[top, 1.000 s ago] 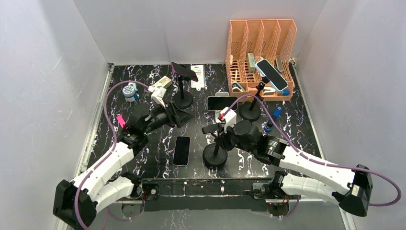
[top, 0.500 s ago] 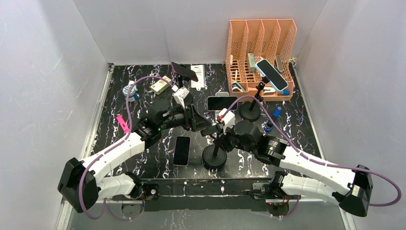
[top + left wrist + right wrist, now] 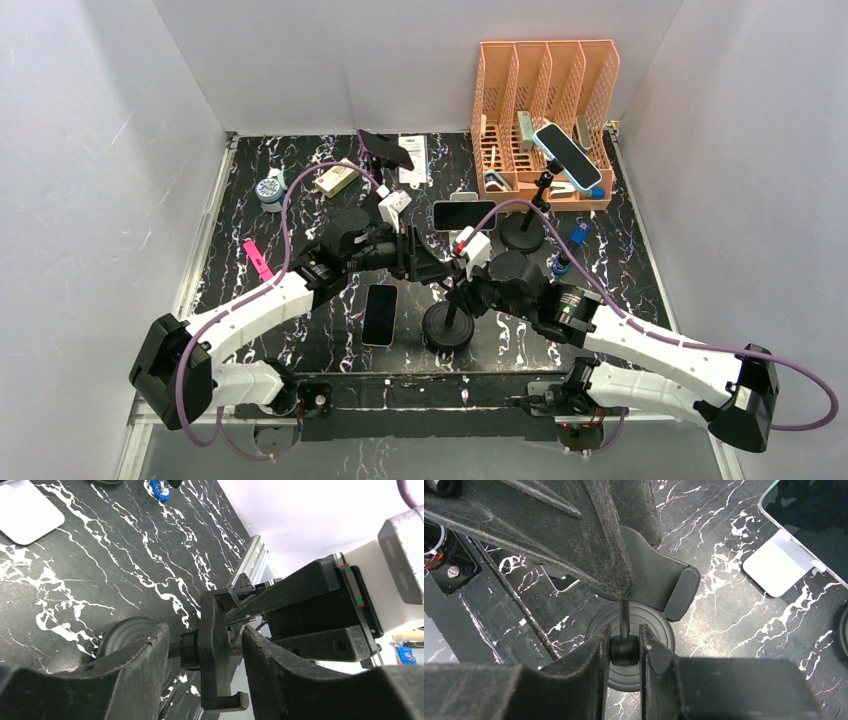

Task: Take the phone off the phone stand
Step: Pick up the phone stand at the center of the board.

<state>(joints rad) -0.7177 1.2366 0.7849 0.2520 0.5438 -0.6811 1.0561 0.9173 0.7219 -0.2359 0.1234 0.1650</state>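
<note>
right gripper (image 3: 624,647) is pinching the stem of the near stand (image 3: 449,328) at its ball joint, fingers pressed to either side, bracing it upright over its round base. left gripper (image 3: 205,635) is hanging spread wide around the cradle (image 3: 216,670) of that same stand, one finger each side; i can't tell if they're touching it. the cradle is showing bare in the left wrist view, no phone in it. a flat phone (image 3: 380,314) is lying on the table (image 3: 225,215) just left of the base, apart from both grippers.

my guess: this stand's phone is already off & the arms are fussing w/ the empty clamp, or else the job is meaning a stand further back. next move, imo, is calling for the left to close on the cradle, and the right to let go gently so the stand isn't tipping.

the table is looking hard & slick, black w/ white veining, so a base is prob sliding easily if nudged. further back a 2nd phone (image 3: 463,214) is sitting on a small white stand mid-table. behind it 2 more stands are carrying phones: a dark phone (image 3: 385,150) rear left, a pale-blue phone (image 3: 567,156) rear right, tilted. an orange rack (image 3: 545,70) is standing in the far right corner. plain pale walls (image 3: 300,60) are closing in 3 sides.
</note>
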